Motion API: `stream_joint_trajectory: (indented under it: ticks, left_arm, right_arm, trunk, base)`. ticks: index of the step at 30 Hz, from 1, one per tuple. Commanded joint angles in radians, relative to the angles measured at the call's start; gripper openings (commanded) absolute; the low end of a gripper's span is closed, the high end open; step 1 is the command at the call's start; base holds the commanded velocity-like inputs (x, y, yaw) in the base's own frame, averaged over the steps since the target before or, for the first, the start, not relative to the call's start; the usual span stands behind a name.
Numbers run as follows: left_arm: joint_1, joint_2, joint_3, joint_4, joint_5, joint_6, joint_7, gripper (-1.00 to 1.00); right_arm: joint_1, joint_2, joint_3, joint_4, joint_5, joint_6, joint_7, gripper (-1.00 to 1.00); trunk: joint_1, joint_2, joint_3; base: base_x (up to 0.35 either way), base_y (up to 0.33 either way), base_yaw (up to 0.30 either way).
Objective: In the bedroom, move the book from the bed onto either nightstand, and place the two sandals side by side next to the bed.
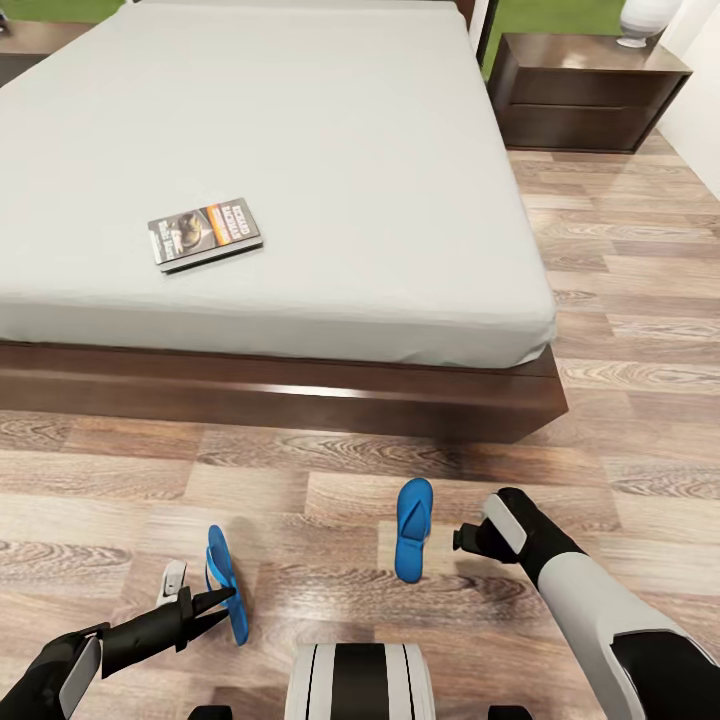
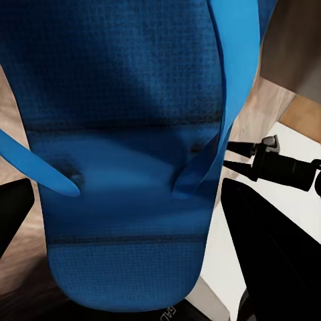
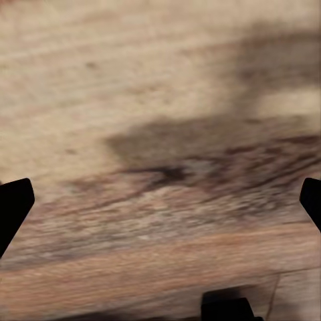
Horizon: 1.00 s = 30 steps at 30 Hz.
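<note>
Left end effector point(image 1: 222, 602) clamped on one blue sandal point(image 1: 226, 584), tilted on edge above the floor point(image 1: 330, 480). Right end effector point(image 1: 462, 541) spread wide, just beside the other sandal point(image 1: 412, 529) lying flat near the bed point(image 1: 300, 180). Book point(image 1: 205, 233) on the mattress; nightstand point(image 1: 585, 92) beyond.

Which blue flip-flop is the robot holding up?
The sandal in the left gripper, tilted up on its edge. The other sandal lies flat on the floor, beside the open right gripper.
</note>
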Motion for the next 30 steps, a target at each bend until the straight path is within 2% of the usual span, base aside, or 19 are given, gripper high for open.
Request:
stream_joint_trajectory:
  ticks: [1, 12, 18, 20, 21, 27, 28, 30]
  left_arm:
    - [0.0, 0.0, 0.001, 0.0, 0.001, 0.006, -0.003, -1.0]
    - [0.0, 0.0, 0.001, 0.0, 0.003, 0.006, -0.003, -1.0]
    - [0.0, 0.0, 0.001, 0.0, 0.003, 0.005, -0.003, -1.0]
    - [0.0, 0.0, 0.001, 0.0, 0.002, 0.005, -0.002, -1.0]
    - [0.0, 0.0, 0.001, 0.0, 0.002, 0.005, -0.002, -1.0]
    - [0.0, 0.002, 0.003, 0.0, 0.001, 0.004, -0.002, -1.0]
    - [0.0, 0.006, 0.003, 0.0, 0.001, 0.004, -0.002, -1.0]
    - [0.0, 0.01, 0.003, -0.001, 0.002, 0.004, -0.002, -1.0]
  right_arm:
    - [0.0, -0.001, 0.006, -0.001, -0.011, 0.002, -0.006, 1.0]
    - [0.0, -0.008, 0.0, -0.001, -0.018, 0.002, 0.011, 1.0]
    - [0.0, -0.04, -0.015, -0.001, -0.023, 0.003, 0.08, 1.0]
    - [0.0, -0.057, -0.03, 0.0, -0.03, 0.003, 0.124, 1.0]
    - [0.0, -0.078, -0.053, 0.002, -0.042, 0.003, 0.18, 1.0]
    - [0.004, -0.153, -0.132, 0.018, -0.093, 0.003, 0.386, 1.0]
    - [0.005, -0.178, -0.151, 0.031, -0.11, 0.003, 0.453, 1.0]
    - [0.006, -0.202, -0.164, 0.05, -0.123, 0.003, 0.521, 1.0]
  trunk:
    - [0.0, 0.0, -0.001]
    - [0.0, 0.0, -0.001]
    - [0.0, 0.0, -0.001]
    - [0.0, 0.0, -0.001]
    - [0.0, 0.0, -0.001]
    - [0.0, 0.0, -0.001]
    - [0.0, 0.0, -0.001]
    - [0.0, 0.0, -0.001]
  base:
    - [-0.001, -0.008, 0.0]
    - [0.0, -0.002, 0.0]
    - [0.0, 0.0, 0.0]
    - [0.0, 0.0, 0.0]
    - [0.0, 0.0, 0.0]
    - [0.0, 0.0, 0.0]
    - [0.0, 0.0, 0.0]
    - [0.0, 0.0, 0.0]
